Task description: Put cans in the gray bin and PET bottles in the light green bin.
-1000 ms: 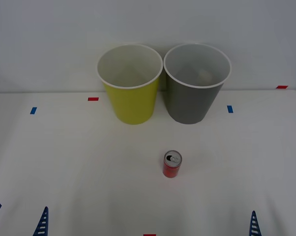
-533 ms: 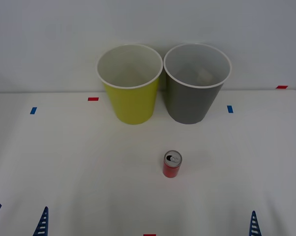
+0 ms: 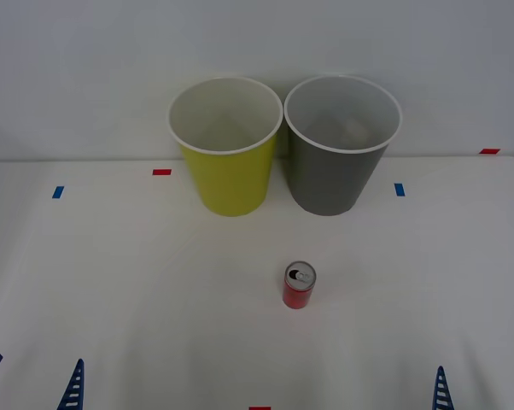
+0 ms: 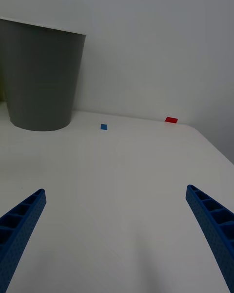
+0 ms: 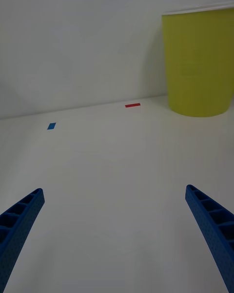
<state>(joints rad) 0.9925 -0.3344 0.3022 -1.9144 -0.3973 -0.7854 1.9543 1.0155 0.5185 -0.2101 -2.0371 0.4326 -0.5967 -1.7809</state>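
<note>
A small red can (image 3: 298,286) with a silver top stands upright on the white table, in front of the two bins and nearer the gray one. The light green bin (image 3: 229,175) and the gray bin (image 3: 328,179) stand side by side at the back, both upright. The PET bottles are out of view. My left gripper (image 3: 31,380) is open at the table's near left edge, far from the can. Open too is my right gripper (image 3: 486,389), at the near right edge. The right wrist view shows the gray bin (image 4: 41,78), the left wrist view the light green bin (image 5: 199,63).
Small tape marks lie on the table (image 3: 137,282): red (image 3: 161,172) and blue (image 3: 58,192) on the left, blue (image 3: 400,189) and red (image 3: 489,151) on the right. A pale wall rises just behind the bins. Bare tabletop lies between the grippers and the can.
</note>
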